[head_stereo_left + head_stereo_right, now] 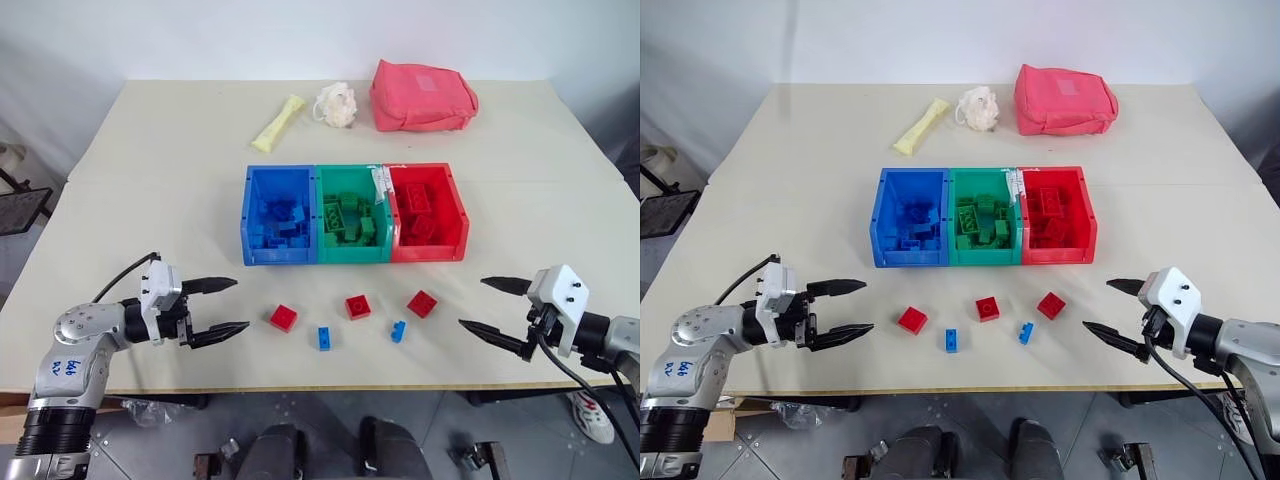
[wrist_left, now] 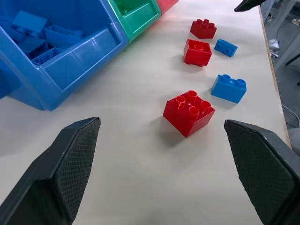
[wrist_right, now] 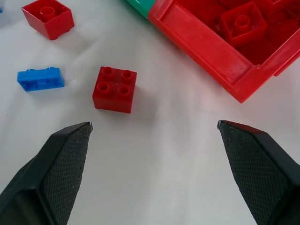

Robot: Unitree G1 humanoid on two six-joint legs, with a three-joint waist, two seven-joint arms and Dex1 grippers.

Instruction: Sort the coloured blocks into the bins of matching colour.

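Blocks (image 1: pixel 358 306) between both wide-jawed arms

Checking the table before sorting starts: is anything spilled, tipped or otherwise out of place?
Nothing is spilled or damaged. Only the five loose studded plastic bricks are out of place: three red and two blue lie on the table in front of the joined plastic bins.
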